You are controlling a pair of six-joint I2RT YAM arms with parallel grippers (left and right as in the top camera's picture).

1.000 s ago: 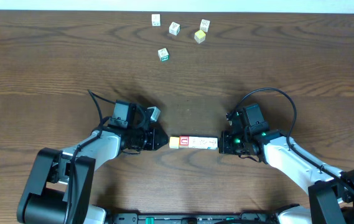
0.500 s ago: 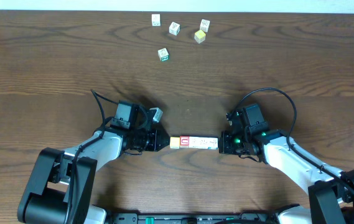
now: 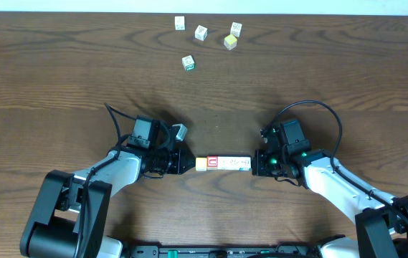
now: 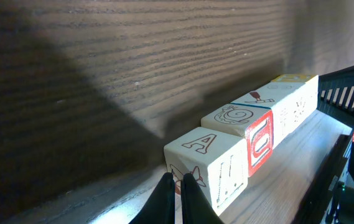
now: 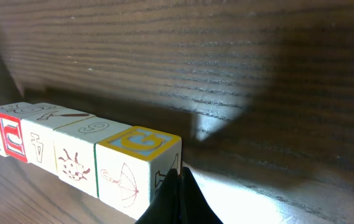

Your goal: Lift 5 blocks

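Five blocks (image 3: pixel 223 164) lie end to end in one row near the table's front edge, between my two grippers. The left end block (image 3: pixel 201 164) looks yellowish, and the block beside it has a red-bordered face (image 3: pixel 214 162). My left gripper (image 3: pixel 191 163) is shut, its tips against the row's left end. In the left wrist view the tips (image 4: pixel 175 177) touch the block marked A (image 4: pixel 204 155). My right gripper (image 3: pixel 254 164) is shut too, and its tips (image 5: pixel 178 171) press the yellow-topped end block (image 5: pixel 136 158). Whether the row rests on the table I cannot tell.
Several loose cubes sit near the far edge: three whitish ones (image 3: pixel 180 23) (image 3: pixel 201 32) (image 3: pixel 236 29), a pale yellow one (image 3: pixel 230 41) and a green-bordered one (image 3: pixel 188 63). Bare dark wood (image 3: pixel 211 100) lies between them and the row.
My left arm has edged slightly right, toward the row's left end. The row and the right arm look unchanged.
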